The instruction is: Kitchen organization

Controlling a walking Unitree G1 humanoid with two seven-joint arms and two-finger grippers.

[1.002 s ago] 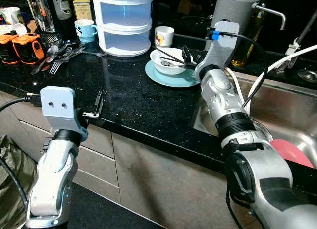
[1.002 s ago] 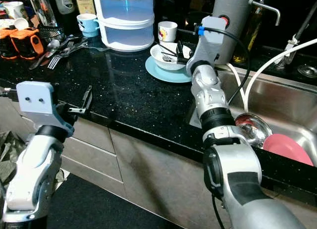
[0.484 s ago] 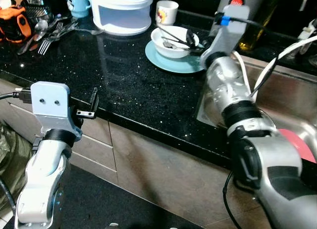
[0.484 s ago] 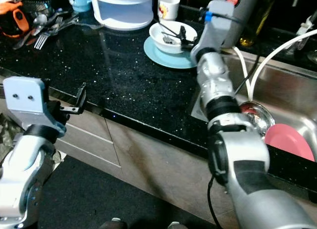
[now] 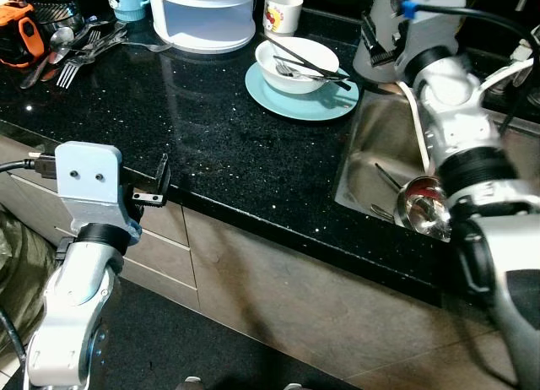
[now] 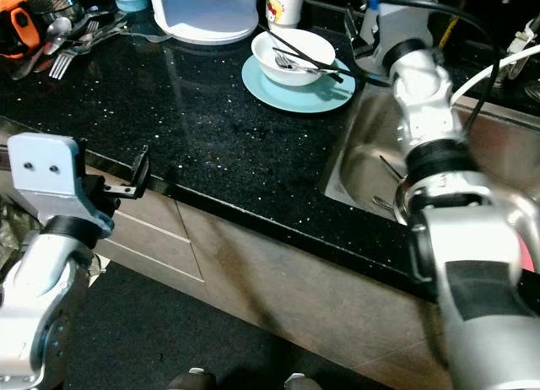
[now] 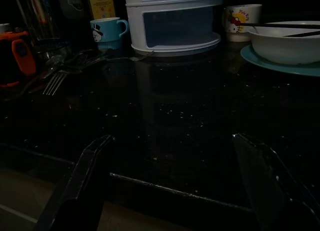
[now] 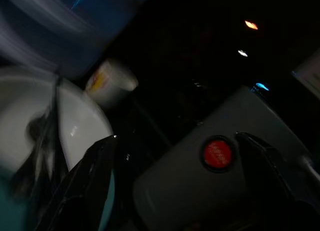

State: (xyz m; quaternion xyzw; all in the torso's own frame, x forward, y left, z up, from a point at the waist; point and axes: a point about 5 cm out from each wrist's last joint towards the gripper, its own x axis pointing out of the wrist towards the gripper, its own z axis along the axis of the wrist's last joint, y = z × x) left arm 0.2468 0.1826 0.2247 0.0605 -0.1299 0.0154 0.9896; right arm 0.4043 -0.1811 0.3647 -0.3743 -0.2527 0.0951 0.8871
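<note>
Left gripper [image 5: 160, 181] hanging open at counter [image 5: 219, 137] edge, lower left; right gripper [image 8: 175, 156] hovering open, upper right, facing a grey kettle [image 8: 200, 186]; bowl [image 5: 297, 64] sitting on plate [image 5: 287, 99], upper centre.

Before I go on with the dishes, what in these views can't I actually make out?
- Sink: its middle part lies behind the right arm in both eye views.
- White bowl: chopsticks and a utensil show; any food is too small to tell. In the right wrist view it is motion-blurred.
- Mug: its print is too small to read in the eye views.
- Cutlery pile: the left wrist view is too dark.
</note>
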